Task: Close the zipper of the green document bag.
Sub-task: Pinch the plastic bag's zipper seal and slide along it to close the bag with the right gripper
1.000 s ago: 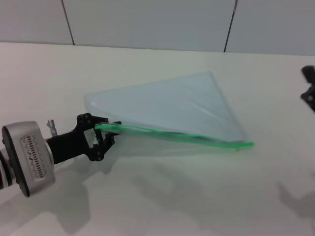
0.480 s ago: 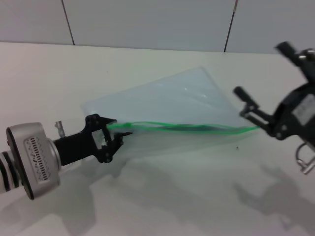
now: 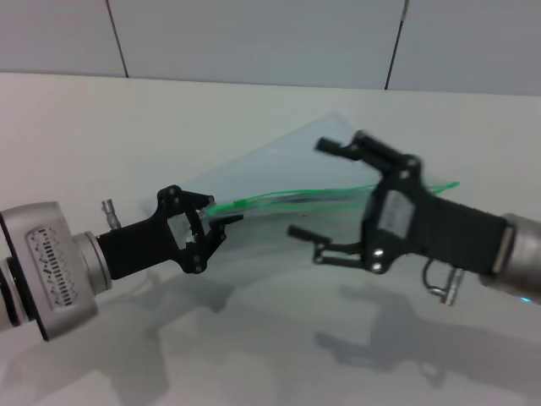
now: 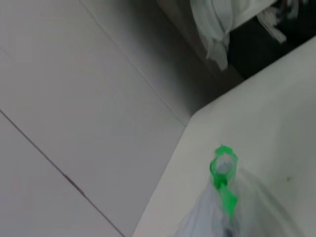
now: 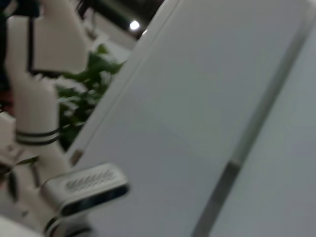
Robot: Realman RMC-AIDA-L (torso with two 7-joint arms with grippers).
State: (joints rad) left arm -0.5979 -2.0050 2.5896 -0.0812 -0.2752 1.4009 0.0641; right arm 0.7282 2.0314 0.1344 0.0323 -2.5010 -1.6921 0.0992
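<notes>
1. Left claw (image 3: 211, 230) pinches the near-left corner of the green document bag (image 3: 279, 173), right at the end of the zipper (image 3: 330, 196); its fingers are pressed together on the green strip.
2. Right claw (image 3: 325, 194) is spread wide, one finger (image 3: 338, 148) above the zipper and the other finger (image 3: 308, 235) below it, so the strip runs through the gap. No contact with the bag is clear.
3. Green document bag is lifted off the worktop (image 3: 254, 338) at its zipper edge and slopes up from the left claw; its far corner sits behind the right claw, toward the wall panels (image 3: 254, 38).
4. Zipper runs from the left claw across to the right, past the right claw, and its far end (image 3: 448, 184) sticks out beyond that claw's wrist.
5. Zipper looks parted along the middle, two green lines visible; slider position cannot be told from the head view.
6. Left wrist view shows a green ring-shaped tab (image 4: 223, 165) at the bag corner, with worktop beyond it.
7. Right wrist view shows only wall panels, the robot's own body and a green leafy plant, no bag.
8. Shadows of both arms fall on the worktop below the bag.
</notes>
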